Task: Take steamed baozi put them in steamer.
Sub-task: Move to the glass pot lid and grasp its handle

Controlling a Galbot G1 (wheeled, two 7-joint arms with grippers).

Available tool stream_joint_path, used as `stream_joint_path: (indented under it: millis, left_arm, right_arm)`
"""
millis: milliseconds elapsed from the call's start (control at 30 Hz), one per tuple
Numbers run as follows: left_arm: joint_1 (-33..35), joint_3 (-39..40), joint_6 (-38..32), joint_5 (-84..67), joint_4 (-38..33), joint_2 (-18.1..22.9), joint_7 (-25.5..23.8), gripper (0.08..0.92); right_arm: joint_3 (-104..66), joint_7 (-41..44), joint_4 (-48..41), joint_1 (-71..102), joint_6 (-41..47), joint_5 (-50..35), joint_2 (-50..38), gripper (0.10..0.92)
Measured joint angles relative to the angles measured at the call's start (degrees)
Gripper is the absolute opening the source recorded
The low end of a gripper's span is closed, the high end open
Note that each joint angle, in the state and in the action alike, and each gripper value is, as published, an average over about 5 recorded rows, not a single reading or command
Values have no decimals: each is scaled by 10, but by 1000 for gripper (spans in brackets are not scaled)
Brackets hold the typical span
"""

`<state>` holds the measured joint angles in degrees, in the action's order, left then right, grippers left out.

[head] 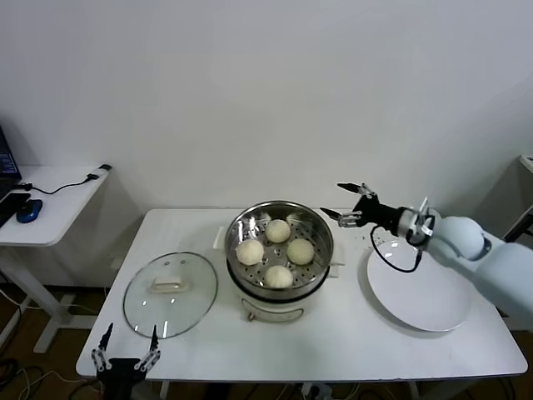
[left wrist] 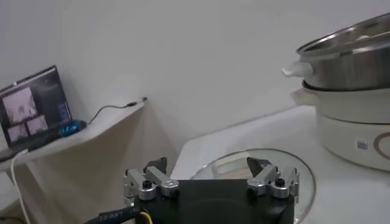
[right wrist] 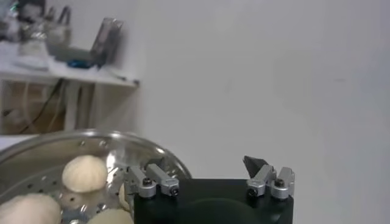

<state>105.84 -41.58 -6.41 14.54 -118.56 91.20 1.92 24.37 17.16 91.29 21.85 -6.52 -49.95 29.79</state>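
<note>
Upright steamer (head: pixel 280 275) holds four baozi (head: pixel 278 230).

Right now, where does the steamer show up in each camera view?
Head view: steamer at table centre, holding four baozi.
Left wrist view: its steel wall at the upper right edge.
Right wrist view: its perforated tray at lower left.
Shared landmark: the steamer's shiny rim.
</note>
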Motion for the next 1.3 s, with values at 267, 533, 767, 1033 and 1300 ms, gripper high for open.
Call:
stream_joint_path:
  millis: [267,533,767,1033,1300]
  left_arm:
    - [-4,-15,10,101,-16,-6,-18,823]
    - [-30,-21,20,303,-18,-18,-11,823]
    - [-65,-5,34,508,7,-32,10,823]
    - [-121,21,51,656,76,-45,30,823]
    - [-185,49,74,719,159,-61,37,823]
  right_arm:
    - [-292,-32,42,271,1,59,80,823]
    - [-490,-41,59,456,0,112,169,823]
    - [-570,-43,60,545,-6,147,232,823]
    - [-618,-47,46,596,-16,188,277,823]
    - [-647,-49,31,622,-23,228,304,823]
